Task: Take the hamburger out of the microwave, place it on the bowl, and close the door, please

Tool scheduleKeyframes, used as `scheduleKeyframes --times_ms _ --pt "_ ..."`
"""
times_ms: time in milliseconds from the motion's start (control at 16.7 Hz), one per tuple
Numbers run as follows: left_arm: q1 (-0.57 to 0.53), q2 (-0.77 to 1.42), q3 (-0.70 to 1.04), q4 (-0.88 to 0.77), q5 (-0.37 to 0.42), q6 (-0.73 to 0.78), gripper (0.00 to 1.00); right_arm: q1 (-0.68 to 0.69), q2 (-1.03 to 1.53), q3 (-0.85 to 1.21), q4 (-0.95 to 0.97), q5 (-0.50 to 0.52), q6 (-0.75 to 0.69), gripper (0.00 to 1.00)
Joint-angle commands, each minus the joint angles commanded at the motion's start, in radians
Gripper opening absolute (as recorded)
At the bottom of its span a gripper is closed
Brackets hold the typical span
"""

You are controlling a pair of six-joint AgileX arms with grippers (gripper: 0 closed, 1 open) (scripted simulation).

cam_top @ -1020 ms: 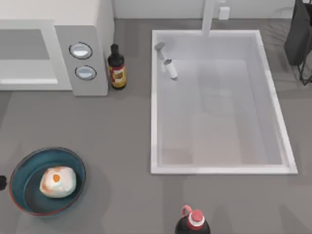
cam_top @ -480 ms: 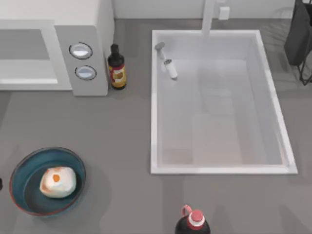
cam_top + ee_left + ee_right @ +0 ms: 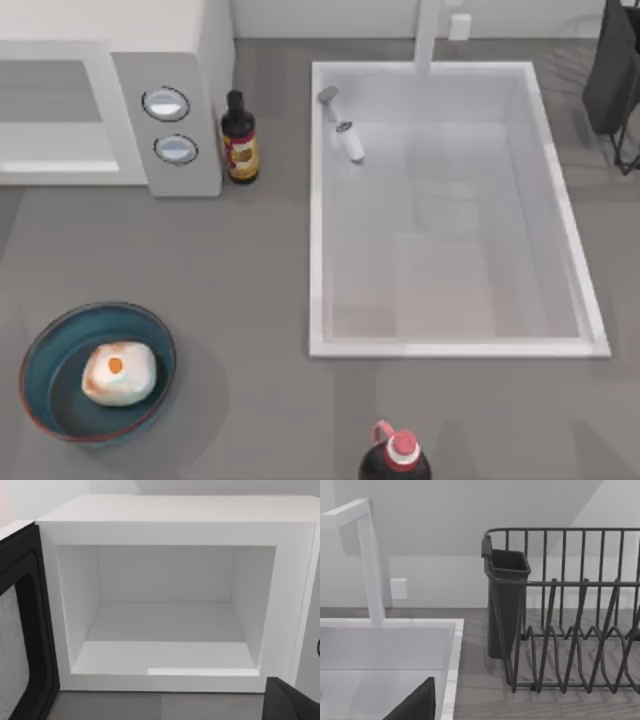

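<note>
Hamburger (image 3: 118,373), rounded and pale, sits in round bowl (image 3: 40,352) (glossy teal).

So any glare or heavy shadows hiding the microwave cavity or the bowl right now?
Left wrist view: the microwave cavity is evenly lit and shows nothing inside, with one small bright patch on its front sill. Top view: the hamburger casts a soft shadow inside the bowl; nothing is hidden.

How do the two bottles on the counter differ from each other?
The sauce bottle beside the microwave is slim with a black cap and a yellow-red label. The soda bottle at the counter's near edge, in front of the sink, looks broader and wears a red cap. Both are dark and stand upright.
</note>
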Motion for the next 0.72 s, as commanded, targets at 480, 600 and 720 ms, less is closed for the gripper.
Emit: scheduleKeyframes --times_ms 480,600,720 --pt "0.05 0.11 0.1 -0.044 0.022 0.069 0.0 0.0 0.0 0.0 0.0 0.0 0.0 1.0" --pt "0.102 0.226 0.2 -0.09 0.047 0.137 0.0 0.0 0.0 0.0 0.0 0.0 0.0 1.0" --pt "0.164 0.385 0.324 -0.146 0.075 0.221 0.0 0.0 0.0 0.0 0.0 0.0 0.0 1.0"
